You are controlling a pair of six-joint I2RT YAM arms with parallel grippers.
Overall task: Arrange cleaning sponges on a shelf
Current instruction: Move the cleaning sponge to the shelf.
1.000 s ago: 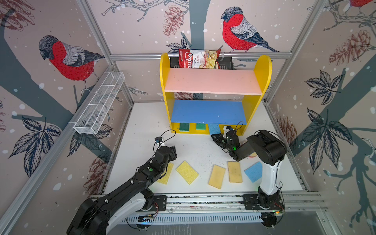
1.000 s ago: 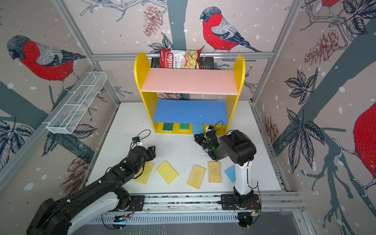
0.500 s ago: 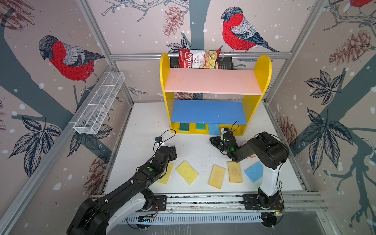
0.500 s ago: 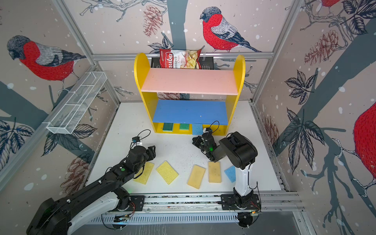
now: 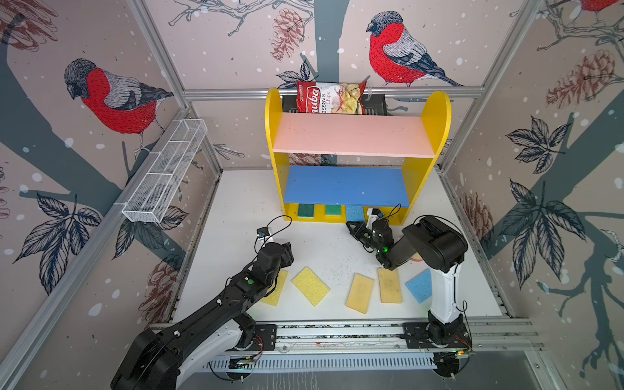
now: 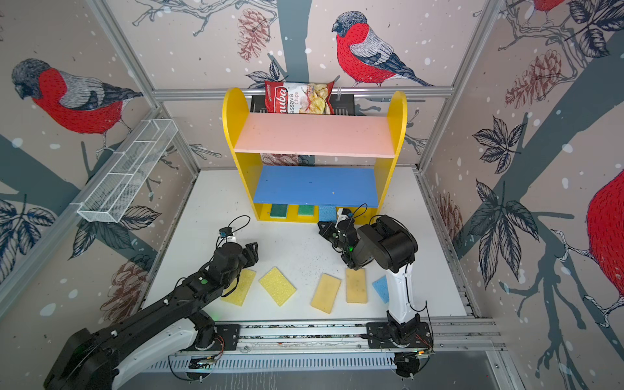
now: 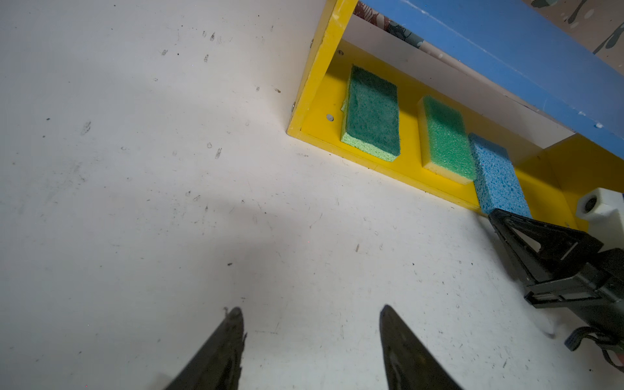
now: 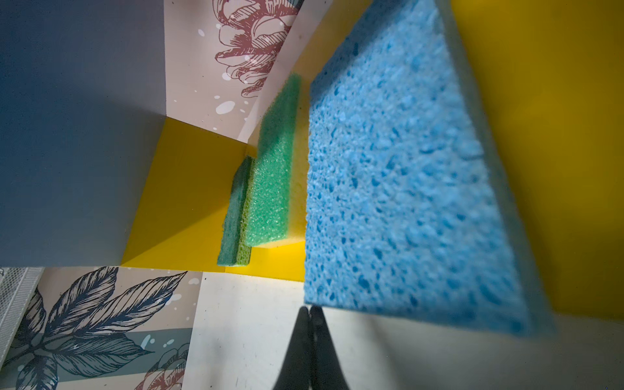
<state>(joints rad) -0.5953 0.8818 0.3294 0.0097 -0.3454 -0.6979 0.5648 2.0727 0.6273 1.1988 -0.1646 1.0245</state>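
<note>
Shelf: target is the lowest tier.
Right tool: clenched, empty, the nearer arm.
Left tool: released, empty, well aside.
Light blue sponge: on the lowest tier, straight ahead of right tool's tips. Long axis runs away from them; near end overhangs the tier's front edge.

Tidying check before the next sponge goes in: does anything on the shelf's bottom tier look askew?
Yes: the light blue sponge lies farther forward than the dark green sponge and the green-and-yellow sponge, reaching the front edge of the yellow base and crowding the latter.
</note>
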